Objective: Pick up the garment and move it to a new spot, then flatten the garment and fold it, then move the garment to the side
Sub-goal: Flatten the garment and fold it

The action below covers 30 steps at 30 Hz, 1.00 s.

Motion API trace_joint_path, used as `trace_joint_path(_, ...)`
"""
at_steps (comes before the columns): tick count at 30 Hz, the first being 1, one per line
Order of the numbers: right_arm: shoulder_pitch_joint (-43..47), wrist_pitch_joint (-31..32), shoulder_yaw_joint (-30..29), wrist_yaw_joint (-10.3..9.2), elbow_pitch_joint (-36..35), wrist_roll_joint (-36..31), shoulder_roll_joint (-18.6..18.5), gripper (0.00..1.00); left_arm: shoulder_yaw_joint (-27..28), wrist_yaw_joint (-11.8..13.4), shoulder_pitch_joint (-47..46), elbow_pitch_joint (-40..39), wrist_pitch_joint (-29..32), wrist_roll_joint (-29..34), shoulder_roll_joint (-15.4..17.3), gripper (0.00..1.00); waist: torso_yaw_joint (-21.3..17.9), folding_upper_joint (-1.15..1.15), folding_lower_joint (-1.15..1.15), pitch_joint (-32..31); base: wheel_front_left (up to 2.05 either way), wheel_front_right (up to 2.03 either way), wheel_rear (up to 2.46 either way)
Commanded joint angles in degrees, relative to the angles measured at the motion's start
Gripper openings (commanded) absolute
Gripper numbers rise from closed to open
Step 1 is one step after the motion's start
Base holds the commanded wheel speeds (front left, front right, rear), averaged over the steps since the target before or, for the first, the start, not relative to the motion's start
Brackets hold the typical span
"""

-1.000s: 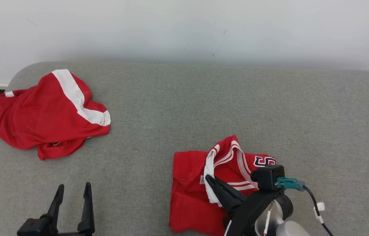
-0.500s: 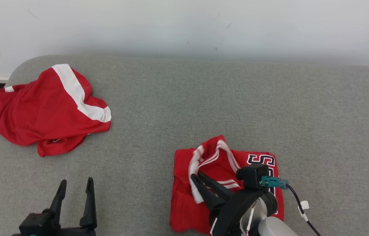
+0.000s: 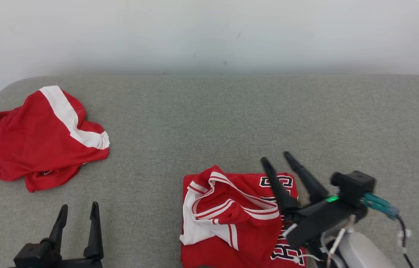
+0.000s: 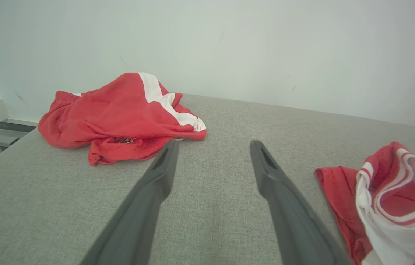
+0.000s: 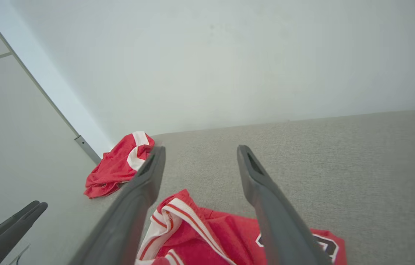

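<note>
Jersey [image 3: 231, 219] lay folded at near centre-right of the grey upholstered surface [image 3: 194, 123], a rough red rectangle. Long axis looked near-to-far, but the near edge was cut off by the head view's bottom edge, so full length couldn't be confirmed. White-and-red striped trim [image 3: 209, 208] sat bunched on top toward the left side, rumpled, not flat. Dark lettering [image 3: 275, 181] showed at the far right corner and again near right, partly hidden behind the right arm, unreadable.

Right claw [image 3: 276, 156] had fingers spread apart, empty, over the jersey's far right corner, tips pointing far and slightly left. It was motion-blurred in the head view, so contact with the cloth couldn't be told.

Left claw [image 3: 79, 205] had fingers apart, empty, at near left over bare fabric.

Second red garment [image 3: 27, 149], crumpled with a white stripe, sat far left, well apart from the jersey.
</note>
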Motion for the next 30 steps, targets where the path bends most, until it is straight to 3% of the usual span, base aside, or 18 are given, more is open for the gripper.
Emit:
trace_joint_path(1, 1.51, -1.02, -1.34, -0.14, -0.94, -0.74, -0.75, 1.0, 0.34, -0.05, 0.43, -0.28, -0.04, 0.67, 0.0, 1.0, -0.68, 0.0, 0.0, -0.36, 0.0, 0.0, 0.0)
trace_joint_path(7, 7.81, -4.72, -9.37, -0.14, -5.01, -4.13, -2.41, 1.0, 1.07, -0.25, 1.09, -0.87, -0.04, 0.99, -0.01, 1.0, -2.06, 0.0, 0.0, -0.95, 0.0, 0.0, 0.0)
trace_joint_path(12, 13.92, -6.35, -14.8, -0.14, -7.45, -6.21, -1.13, 1.0, 1.69, -0.41, 1.6, -1.01, -0.04, 1.15, -0.01, 1.0, -2.86, 0.0, 0.0, -1.44, 0.0, 0.0, 0.0)
trace_joint_path(20, 18.52, -6.11, -17.11, -0.14, -9.74, -9.61, 1.34, 1.0, 0.53, -0.53, 1.16, -2.13, -0.04, 1.96, -0.02, 1.0, -4.22, 0.0, 0.0, -1.78, 0.0, 0.0, 0.0)
trace_joint_path(30, 18.35, -5.05, -18.28, -0.14, -10.66, -11.07, 1.41, 1.0, -13.91, -0.91, -2.97, -2.54, 1.14, 2.35, -0.01, 1.0, -4.48, 0.0, 0.0, -1.79, 0.0, 0.0, 0.0)
